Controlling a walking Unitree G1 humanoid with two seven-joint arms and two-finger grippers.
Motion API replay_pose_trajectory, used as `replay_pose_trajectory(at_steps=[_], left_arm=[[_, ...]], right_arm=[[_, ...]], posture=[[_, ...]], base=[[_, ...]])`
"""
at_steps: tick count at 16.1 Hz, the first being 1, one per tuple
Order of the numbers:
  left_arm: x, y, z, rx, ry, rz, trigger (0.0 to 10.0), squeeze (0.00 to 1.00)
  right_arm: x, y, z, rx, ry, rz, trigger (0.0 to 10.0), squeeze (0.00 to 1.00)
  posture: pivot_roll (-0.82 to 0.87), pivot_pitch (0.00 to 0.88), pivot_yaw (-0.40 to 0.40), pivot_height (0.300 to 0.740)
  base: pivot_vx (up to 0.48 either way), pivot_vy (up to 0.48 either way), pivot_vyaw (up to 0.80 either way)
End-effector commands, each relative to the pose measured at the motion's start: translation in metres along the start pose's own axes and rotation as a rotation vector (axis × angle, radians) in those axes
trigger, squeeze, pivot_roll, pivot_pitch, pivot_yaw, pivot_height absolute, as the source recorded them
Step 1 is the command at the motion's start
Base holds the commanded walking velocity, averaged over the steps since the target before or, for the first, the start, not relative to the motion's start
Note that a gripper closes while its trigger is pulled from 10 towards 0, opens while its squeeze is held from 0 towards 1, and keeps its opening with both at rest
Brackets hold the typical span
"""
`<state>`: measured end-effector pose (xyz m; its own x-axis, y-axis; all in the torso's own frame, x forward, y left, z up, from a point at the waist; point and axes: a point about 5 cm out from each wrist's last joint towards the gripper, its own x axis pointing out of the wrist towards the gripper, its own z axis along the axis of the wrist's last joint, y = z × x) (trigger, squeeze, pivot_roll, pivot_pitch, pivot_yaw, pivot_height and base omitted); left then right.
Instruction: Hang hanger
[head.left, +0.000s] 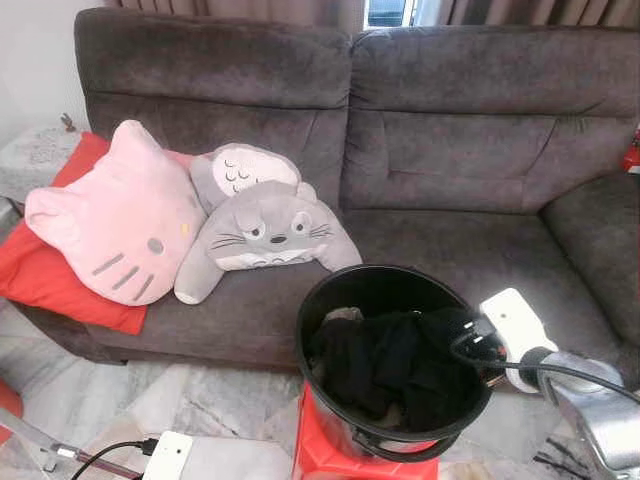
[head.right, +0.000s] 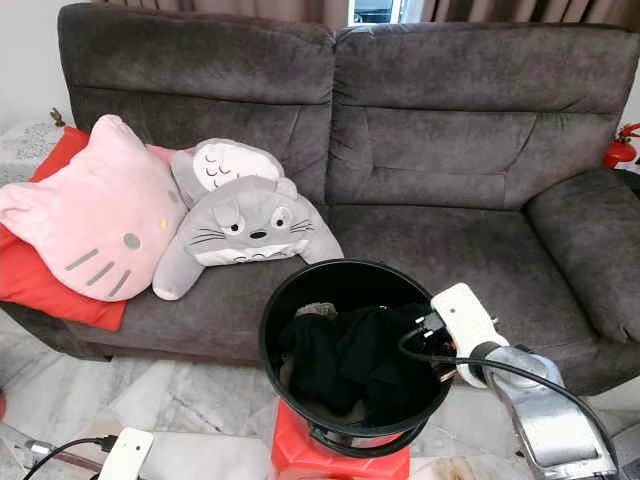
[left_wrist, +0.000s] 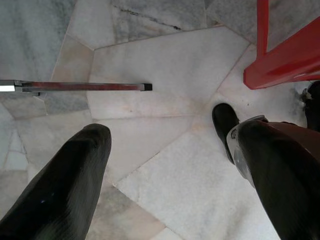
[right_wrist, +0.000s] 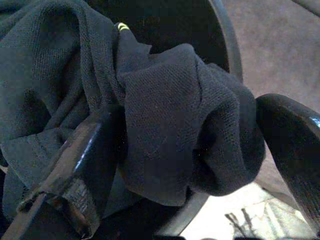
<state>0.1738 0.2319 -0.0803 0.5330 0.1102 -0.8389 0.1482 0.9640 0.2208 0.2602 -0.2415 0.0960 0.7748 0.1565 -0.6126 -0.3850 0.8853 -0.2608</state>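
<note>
Over the right rim of the black bucket (head.left: 330, 400), which stands on a red stool (head.left: 320, 460) before the grey sofa (head.left: 450, 150), the right gripper (right_wrist: 190, 165) has its fingers spread wide around a bunched fold of the dark garment (right_wrist: 165, 125) heaped inside, while the left gripper (left_wrist: 170, 175) hangs open above the marble floor (left_wrist: 165, 75).

Showing a crinkled silver-wrapped right forearm (head.right: 550, 420), ending behind the claw in a white boxy wrist housing (head.right: 462, 315), trailing a looping black cable (head.right: 500, 365). Wearing long glossy black fingers (left_wrist: 65, 195) on both grippers.
</note>
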Motion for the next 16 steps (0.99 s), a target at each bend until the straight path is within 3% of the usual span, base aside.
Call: replay_pose_trajectory(at_steps=[1,3,7,8,16], left_arm=[[-0.001,0.001,-0.004,0.013,0.019,0.000,10.0,0.00],[-0.001,0.001,-0.004,0.011,0.018,0.001,10.0,0.00],[0.000,0.001,-0.004,0.010,0.018,0.000,10.0,0.00],[0.000,0.001,-0.003,0.010,0.017,0.000,10.0,0.00],[-0.001,0.001,-0.004,0.005,0.019,-0.005,10.0,0.00]], right_arm=[[0.003,0.002,0.002,-0.001,-0.009,0.017,10.0,0.00],[0.007,0.014,0.001,-0.020,-0.012,0.092,10.0,0.00],[0.009,0.018,-0.002,-0.021,-0.005,0.108,10.0,0.00],[0.010,0.018,-0.002,-0.023,-0.004,0.104,0.1,0.00],[0.012,0.024,-0.003,-0.035,0.000,0.135,0.0,0.00]], posture=[[-0.12,0.000,-0.007,0.740],[-0.12,0.000,-0.009,0.740],[-0.12,0.000,-0.010,0.740],[-0.12,0.000,-0.010,0.740],[-0.11,0.000,-0.012,0.740]], base=[[0.000,0.000,0.00],[0.000,0.000,0.00],[0.000,0.000,0.00],[0.000,0.000,0.00],[0.000,0.000,0.00]])
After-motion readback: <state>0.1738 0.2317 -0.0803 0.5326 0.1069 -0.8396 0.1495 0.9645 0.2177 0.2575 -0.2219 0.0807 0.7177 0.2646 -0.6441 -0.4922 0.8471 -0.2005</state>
